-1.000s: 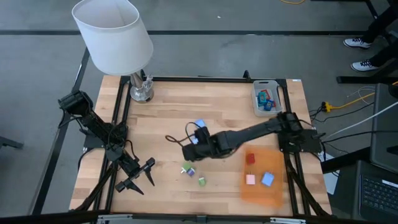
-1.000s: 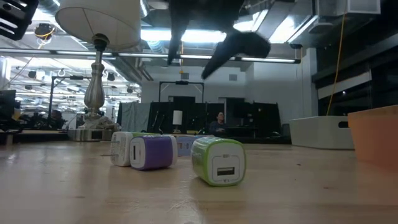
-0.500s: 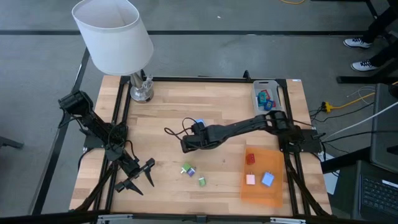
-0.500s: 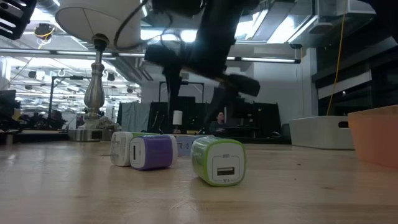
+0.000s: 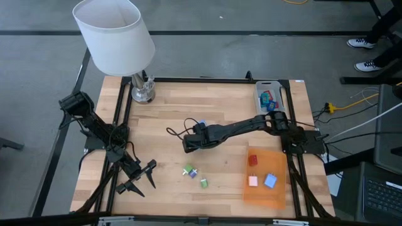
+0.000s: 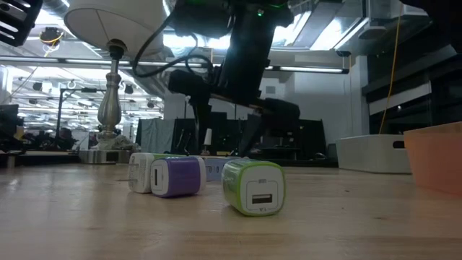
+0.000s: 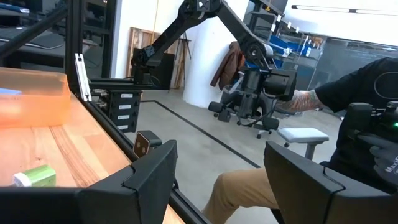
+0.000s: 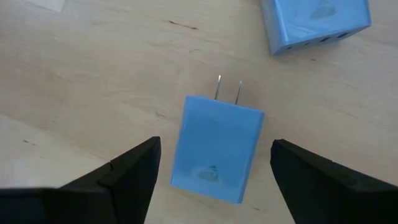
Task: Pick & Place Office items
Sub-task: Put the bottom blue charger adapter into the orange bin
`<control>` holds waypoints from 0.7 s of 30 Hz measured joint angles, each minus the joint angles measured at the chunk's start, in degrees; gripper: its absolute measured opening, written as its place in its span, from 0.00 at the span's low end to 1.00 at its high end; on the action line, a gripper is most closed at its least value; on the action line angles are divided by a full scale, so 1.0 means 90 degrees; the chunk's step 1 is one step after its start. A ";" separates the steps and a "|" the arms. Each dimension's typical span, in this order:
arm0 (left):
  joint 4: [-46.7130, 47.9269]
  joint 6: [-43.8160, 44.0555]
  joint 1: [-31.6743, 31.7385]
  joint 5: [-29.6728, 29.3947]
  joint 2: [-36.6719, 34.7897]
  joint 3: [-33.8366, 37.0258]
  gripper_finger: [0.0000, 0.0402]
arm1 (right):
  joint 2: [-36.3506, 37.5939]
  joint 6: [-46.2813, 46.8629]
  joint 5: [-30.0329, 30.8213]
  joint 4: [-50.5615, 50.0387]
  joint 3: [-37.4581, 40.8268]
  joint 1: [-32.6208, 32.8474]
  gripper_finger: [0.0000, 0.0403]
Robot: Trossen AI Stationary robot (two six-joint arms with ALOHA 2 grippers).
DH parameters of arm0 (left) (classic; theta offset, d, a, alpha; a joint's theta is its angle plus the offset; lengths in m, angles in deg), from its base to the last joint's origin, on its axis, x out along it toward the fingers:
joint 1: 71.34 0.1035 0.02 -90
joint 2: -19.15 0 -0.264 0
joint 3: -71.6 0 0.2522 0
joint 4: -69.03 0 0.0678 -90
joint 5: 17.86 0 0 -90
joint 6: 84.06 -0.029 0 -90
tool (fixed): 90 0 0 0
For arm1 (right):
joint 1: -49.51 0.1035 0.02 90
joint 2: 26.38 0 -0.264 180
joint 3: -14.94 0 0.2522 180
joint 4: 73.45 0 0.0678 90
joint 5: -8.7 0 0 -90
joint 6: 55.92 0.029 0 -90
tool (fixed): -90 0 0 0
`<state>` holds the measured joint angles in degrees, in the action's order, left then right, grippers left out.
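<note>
The right gripper (image 8: 214, 171) has dropped lower over the mid-table, fingers spread either side of a blue charger (image 8: 216, 149) lying flat between them, untouched; a grasp looks imminent. The left gripper (image 5: 141, 177) waits near-left, open.

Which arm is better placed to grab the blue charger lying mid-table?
The right. Its gripper hangs right over the blue charger, jaws open on either side of it. The left gripper sits far off near the table's front left edge.
</note>
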<state>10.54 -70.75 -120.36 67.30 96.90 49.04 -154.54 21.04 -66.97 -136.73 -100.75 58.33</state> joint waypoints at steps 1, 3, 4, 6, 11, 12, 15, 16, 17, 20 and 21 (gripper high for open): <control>0.0001 0.0000 -0.0002 0.0001 0.0000 0.0000 0.59 | 0.0000 0.0018 -0.0030 -0.0002 0.0000 0.0000 0.74; 0.0002 0.0001 0.0000 0.0001 0.0000 0.0000 0.59 | 0.0000 0.0047 -0.0027 -0.0002 0.0000 0.0007 0.73; 0.0002 0.0001 -0.0002 0.0001 0.0000 0.0000 0.59 | 0.0000 0.0070 -0.0027 -0.0001 0.0000 0.0019 0.72; 0.0002 0.0001 0.0000 0.0001 0.0000 0.0000 0.59 | 0.0000 0.0086 -0.0024 -0.0015 0.0000 0.0027 0.72; 0.0002 0.0103 0.0000 0.0002 0.0000 0.0000 0.59 | 0.0000 0.0065 -0.0090 -0.0038 0.0000 0.0030 0.72; 0.0000 0.0103 -0.0002 0.0002 0.0000 0.0000 0.59 | -0.0008 0.0065 -0.0093 -0.0044 0.0000 0.0032 0.72; 0.0000 0.0105 -0.0002 0.0004 0.0000 0.0000 0.59 | -0.0041 0.0067 -0.0115 -0.0101 0.0002 0.0023 0.72; 0.0000 0.0105 -0.0002 0.0005 0.0002 0.0000 0.59 | -0.0062 0.0074 -0.0157 -0.0110 0.0004 0.0016 0.72; 0.0002 0.0105 -0.0002 0.0012 0.0002 0.0000 0.59 | -0.0109 0.0098 -0.0199 -0.0076 0.0000 0.0015 0.72; 0.0000 0.0126 -0.0002 0.0088 0.0002 0.0000 0.59 | -0.0271 0.0148 -0.0384 -0.0241 0.0009 0.0000 0.72; 0.0002 0.0142 -0.0005 0.0116 0.0002 0.0000 0.59 | -0.0334 0.0185 -0.0446 -0.0215 0.0008 -0.0004 0.72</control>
<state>10.57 -69.47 -120.40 68.34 96.93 49.04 -157.55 22.70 -70.99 -138.66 -100.67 58.30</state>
